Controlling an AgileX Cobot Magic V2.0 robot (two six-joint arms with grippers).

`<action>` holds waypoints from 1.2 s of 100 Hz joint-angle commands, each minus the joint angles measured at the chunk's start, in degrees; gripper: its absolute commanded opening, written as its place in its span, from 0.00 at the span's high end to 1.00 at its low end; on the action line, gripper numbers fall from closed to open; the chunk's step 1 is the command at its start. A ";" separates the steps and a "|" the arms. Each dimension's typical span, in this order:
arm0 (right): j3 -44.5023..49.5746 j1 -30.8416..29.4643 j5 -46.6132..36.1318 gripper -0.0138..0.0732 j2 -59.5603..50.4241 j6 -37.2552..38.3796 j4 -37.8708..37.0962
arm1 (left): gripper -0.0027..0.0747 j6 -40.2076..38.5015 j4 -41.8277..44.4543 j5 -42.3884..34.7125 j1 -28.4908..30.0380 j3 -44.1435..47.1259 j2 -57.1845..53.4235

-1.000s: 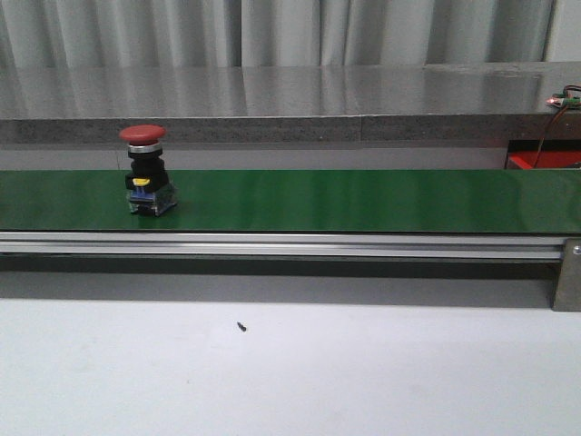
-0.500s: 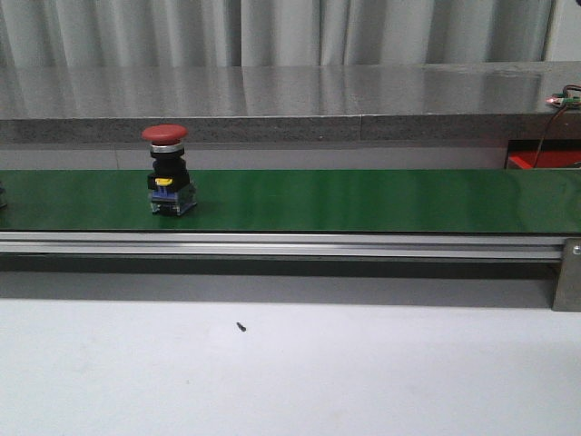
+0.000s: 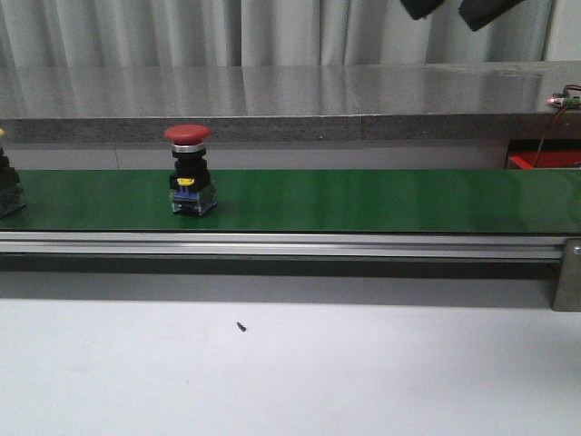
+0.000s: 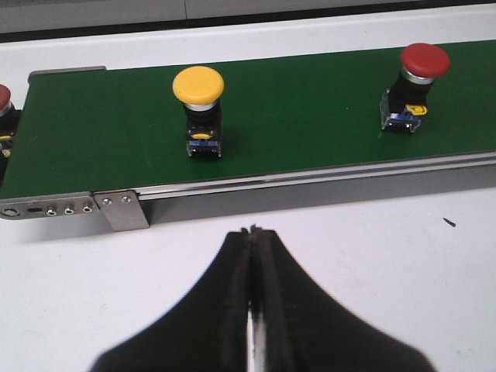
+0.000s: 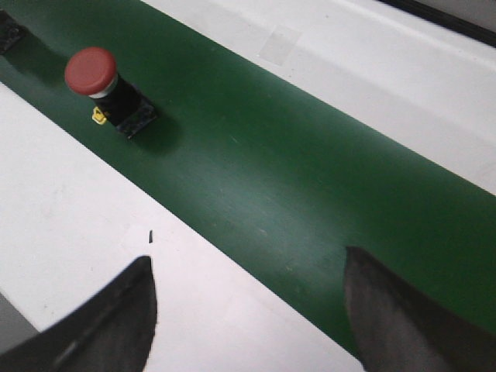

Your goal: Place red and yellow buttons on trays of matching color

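The work stands at the waiting stage: nothing is gripped and no button has left the green conveyor belt (image 3: 363, 200) that runs across the tabletop (image 3: 290, 372).

A red button (image 3: 190, 170) stands upright on the belt, toward its left end in the front view and close to its near edge. A yellow button (image 4: 199, 110) stands upright further toward the left end, well apart from the red one; in the front view only a sliver of it shows at the picture's left border. The left wrist view also catches the cap of a second red button (image 4: 4, 97) at the very end of the belt, mostly cut off.

The left gripper (image 4: 254, 256) hangs over the bare tabletop on the near side of the belt, its fingers pressed together and holding nothing. The right gripper (image 5: 248, 298) is spread wide and empty, above the belt's near edge; its dark fingertips (image 3: 425, 7) show at the top of the front view, high above the belt and well to the right of the red button.

The next move, as I judge it, falls to the right gripper: come down over the red button with the fingers either side of its black body below the cap, then close.

No tray is fully visible. A red shape (image 3: 543, 161) beyond the belt's far right end may be the red tray, but I cannot tell, nor see anything in it. No yellow tray is in view.
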 commanded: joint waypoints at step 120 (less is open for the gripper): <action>-27.77 13.53 5.20 0.27 26.79 12.90 -6.95 | 0.99 0.19 -1.85 -3.42 -0.33 -1.65 0.03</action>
